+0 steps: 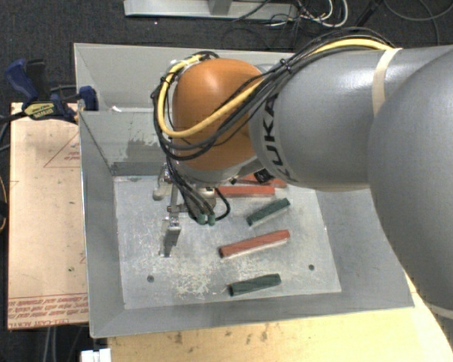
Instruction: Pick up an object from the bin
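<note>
heads up: your tool [168,238] sits over bare bin floor [140,251], can't tell if spread or pressed, and the nearest red stick [254,243] lies apart toward the arm, so closing here prob grabs nothing.

Grey KUKA arm [362,119] wears orange cover [211,96], yellow-black cables [325,49].

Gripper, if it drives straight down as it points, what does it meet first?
Probably the bare bin floor: the gripper hangs left of the nearest red-brown bar, nothing visible beneath it, though depth is unclear.
</note>
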`<state>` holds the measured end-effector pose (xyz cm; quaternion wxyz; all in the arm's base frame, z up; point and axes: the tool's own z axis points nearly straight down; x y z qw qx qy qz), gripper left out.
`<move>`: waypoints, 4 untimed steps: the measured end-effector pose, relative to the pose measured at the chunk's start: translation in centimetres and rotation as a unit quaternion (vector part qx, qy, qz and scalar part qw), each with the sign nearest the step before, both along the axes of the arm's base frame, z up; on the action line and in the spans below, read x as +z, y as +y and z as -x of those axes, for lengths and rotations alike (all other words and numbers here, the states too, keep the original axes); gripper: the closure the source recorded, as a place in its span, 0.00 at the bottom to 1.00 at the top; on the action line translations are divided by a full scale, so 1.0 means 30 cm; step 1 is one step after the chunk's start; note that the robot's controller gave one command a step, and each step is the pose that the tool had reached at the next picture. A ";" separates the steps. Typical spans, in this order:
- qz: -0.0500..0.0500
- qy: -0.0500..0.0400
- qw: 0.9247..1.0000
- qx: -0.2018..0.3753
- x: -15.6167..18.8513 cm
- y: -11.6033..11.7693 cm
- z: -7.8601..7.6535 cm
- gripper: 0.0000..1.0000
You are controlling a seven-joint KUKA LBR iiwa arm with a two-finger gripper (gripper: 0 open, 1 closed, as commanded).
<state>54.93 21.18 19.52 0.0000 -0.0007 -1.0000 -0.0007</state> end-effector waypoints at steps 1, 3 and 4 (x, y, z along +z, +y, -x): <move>-0.001 -0.002 1.000 -0.013 -0.128 -0.175 -0.025 0.00; 0.000 -0.001 0.999 -0.033 -0.094 -0.343 -0.106 0.00; 0.000 -0.004 1.000 -0.030 -0.227 -0.436 -0.067 0.00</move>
